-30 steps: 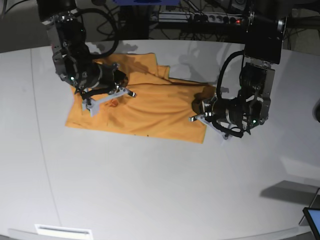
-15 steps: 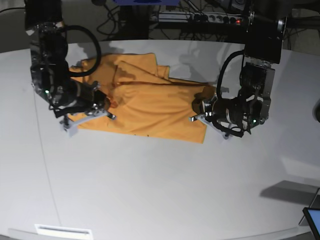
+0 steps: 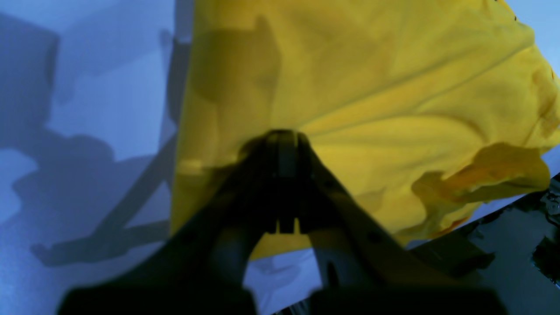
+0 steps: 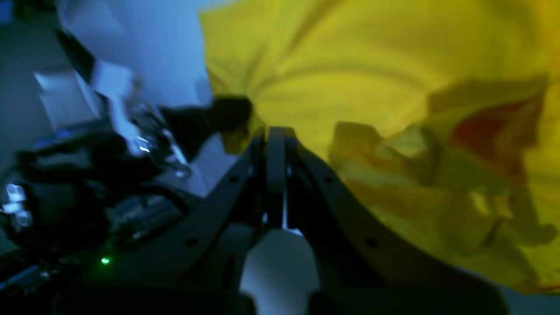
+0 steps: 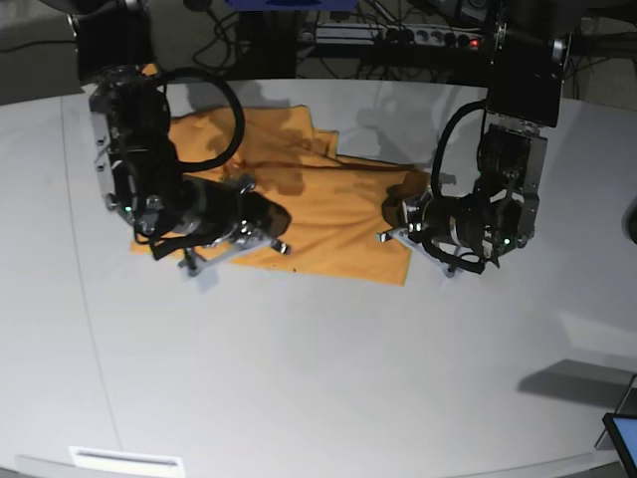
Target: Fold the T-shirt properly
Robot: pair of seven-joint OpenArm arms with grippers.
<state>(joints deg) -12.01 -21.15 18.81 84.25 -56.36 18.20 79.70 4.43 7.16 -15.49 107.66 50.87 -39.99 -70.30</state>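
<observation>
On the table (image 5: 318, 378) only my left (image 5: 403, 221) gripper pinches the T-shirt (image 5: 328, 204) mid-fold; next I judge the right carries its edge across.

No words, numbers, brands or signs can be read in any of the views. The T-shirt (image 5: 318, 204) is plain cloth with no print. The white strip (image 5: 126, 460) at the near edge of the counter (image 5: 328, 378) and the blue panel (image 5: 289, 4) at the top of the base view are too small and blurred to show any lettering.
</observation>
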